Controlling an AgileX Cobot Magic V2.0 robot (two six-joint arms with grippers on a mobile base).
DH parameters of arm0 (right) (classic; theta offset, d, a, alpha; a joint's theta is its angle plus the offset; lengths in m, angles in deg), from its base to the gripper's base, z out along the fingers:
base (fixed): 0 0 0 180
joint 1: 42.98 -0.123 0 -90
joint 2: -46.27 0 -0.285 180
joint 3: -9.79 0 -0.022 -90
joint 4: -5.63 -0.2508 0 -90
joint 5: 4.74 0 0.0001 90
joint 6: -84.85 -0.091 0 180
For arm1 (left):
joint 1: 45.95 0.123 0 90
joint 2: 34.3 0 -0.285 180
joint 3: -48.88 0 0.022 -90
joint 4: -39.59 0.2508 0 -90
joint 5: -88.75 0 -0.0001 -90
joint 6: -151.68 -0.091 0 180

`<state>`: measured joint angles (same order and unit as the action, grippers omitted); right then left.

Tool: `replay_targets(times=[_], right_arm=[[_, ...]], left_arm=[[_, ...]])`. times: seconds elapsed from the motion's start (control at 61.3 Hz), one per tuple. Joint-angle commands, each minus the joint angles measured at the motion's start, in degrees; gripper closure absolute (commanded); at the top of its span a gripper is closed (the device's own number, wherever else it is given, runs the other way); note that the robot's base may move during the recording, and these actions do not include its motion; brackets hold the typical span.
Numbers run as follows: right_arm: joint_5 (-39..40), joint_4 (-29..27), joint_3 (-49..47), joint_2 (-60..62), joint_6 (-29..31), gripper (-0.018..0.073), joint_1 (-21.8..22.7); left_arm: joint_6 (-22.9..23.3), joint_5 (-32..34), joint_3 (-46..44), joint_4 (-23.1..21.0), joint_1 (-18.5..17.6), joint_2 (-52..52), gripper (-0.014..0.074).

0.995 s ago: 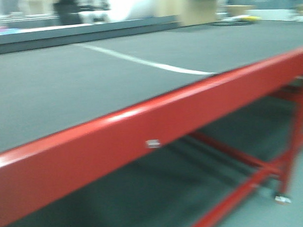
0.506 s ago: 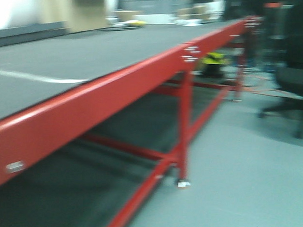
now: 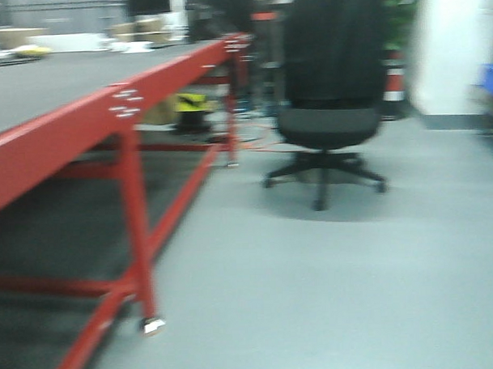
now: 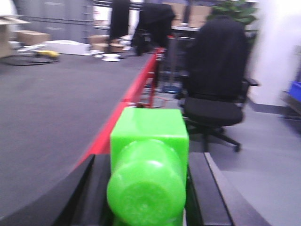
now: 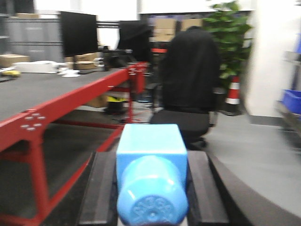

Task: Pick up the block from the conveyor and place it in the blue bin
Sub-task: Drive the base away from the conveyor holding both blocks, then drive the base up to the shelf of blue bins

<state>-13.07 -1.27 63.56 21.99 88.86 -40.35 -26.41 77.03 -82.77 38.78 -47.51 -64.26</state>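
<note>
Left claw [image 4: 149, 157] tight on green block [image 4: 149, 139], right claw [image 5: 151, 155] on blue block [image 5: 151, 141], studs camera-ward.

The front-facing camera sits low beside the red-framed dark grey woven conveyor [image 3: 59, 142], facing a black swivel office chair [image 3: 331, 68]. Both wrist cameras look forward, close over a green plastic block [image 4: 149, 155] in the left tool [image 4: 148, 188] and a blue plastic block [image 5: 151, 150] in the right tool [image 5: 151, 188], sharing that chair and frame.

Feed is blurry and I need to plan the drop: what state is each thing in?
left gripper, shut on green block
right gripper, shut on blue block
conveyor, standing level; belt motion cannot be told
office chair, upright, unoccupied
</note>
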Motion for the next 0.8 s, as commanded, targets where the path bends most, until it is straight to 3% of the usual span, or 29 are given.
replay_targets(times=[0.0, 0.783], right_arm=[[0.9, 0.0, 0.1, 0.3, 0.3, 0.0721, 0.0], [1.0, 0.0, 0.1, 0.3, 0.3, 0.0721, 0.0]], left_arm=[[0.0, 0.7, 0.0, 0.0, -0.3, 0.2, 0.0707], [0.0, 0.7, 0.0, 0.0, -0.3, 0.2, 0.0707]])
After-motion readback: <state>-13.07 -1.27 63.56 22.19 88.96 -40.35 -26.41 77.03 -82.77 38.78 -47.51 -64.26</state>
